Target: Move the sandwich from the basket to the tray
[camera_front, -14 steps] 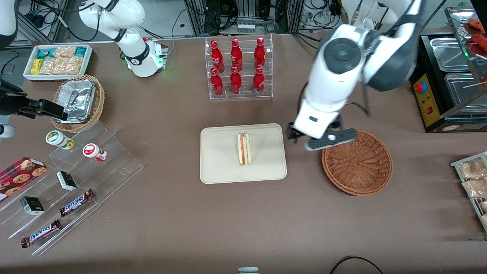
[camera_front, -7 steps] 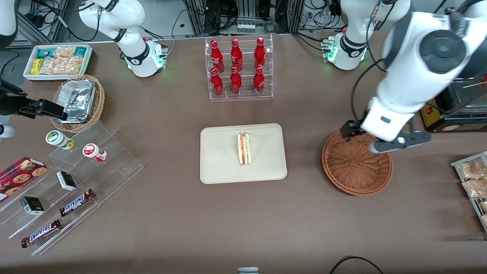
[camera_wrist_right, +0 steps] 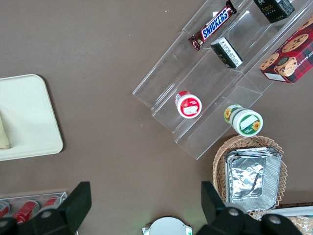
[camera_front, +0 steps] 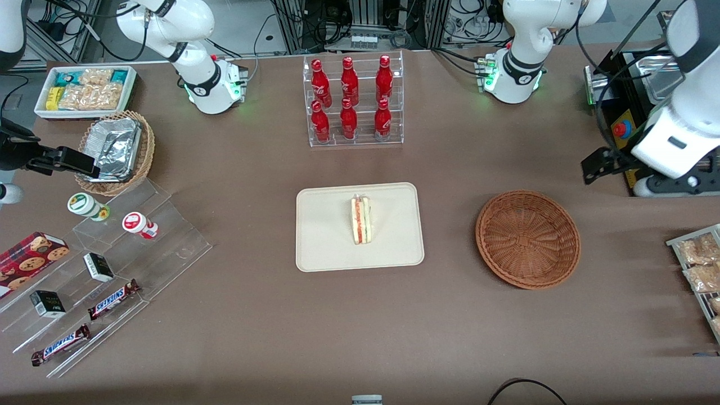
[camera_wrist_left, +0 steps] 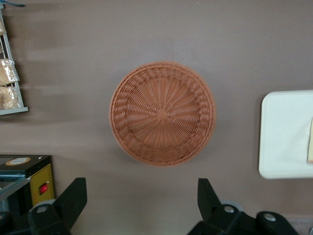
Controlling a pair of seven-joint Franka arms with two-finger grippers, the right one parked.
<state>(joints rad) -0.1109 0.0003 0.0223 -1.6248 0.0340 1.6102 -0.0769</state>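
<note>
The sandwich (camera_front: 361, 219) rests on the tray (camera_front: 326, 247); the wicker basket (camera_front: 527, 239) is empty. The end effector (camera_wrist_left: 139, 196), fingers apart, has retreated toward its own end of the worktop, so placement looks complete.

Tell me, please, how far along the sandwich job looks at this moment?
Done: the sandwich lies on the tray, and the basket holds nothing. In hand: nothing; the claw is open, high above the table near the basket, toward the working arm's end. Left: seemingly nothing.
</note>
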